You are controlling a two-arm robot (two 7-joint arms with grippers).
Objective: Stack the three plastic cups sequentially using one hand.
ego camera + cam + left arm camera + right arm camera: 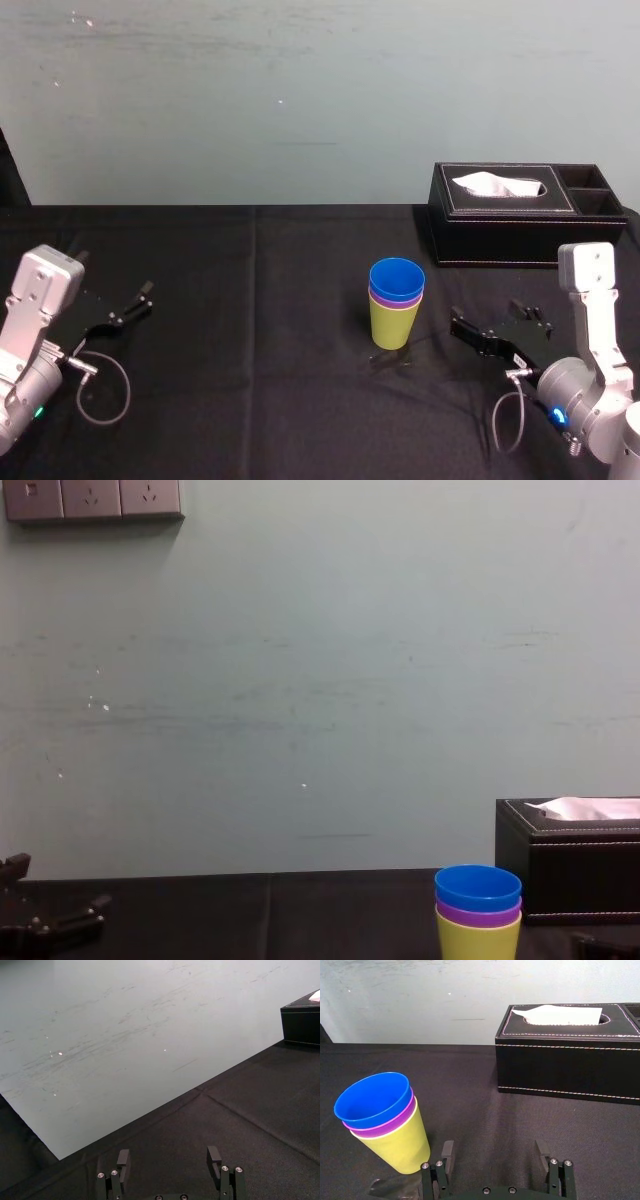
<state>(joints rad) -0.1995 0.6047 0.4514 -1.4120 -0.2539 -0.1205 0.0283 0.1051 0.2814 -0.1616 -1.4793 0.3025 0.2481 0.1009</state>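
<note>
Appears past the last stacking step: blue cup (396, 275) nested in purple cup (396, 297), both in yellow-green cup (394, 326), upright, just right of the table's (250, 300) middle. Nothing inside the blue cup. With the right claw (493, 1152) released and empty near the stack, apart from it, probably calls only for backing off without nudging. Likewise released and parked by the left edge: left claw (168, 1156). By the far right edge, tissue box (520, 228) holding a white tissue (497, 185).

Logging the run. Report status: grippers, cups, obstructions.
Left gripper open, parked far left. Right gripper open, empty, right of cups. Cups nested upright, blue on top. Tissue box behind, apart.
</note>
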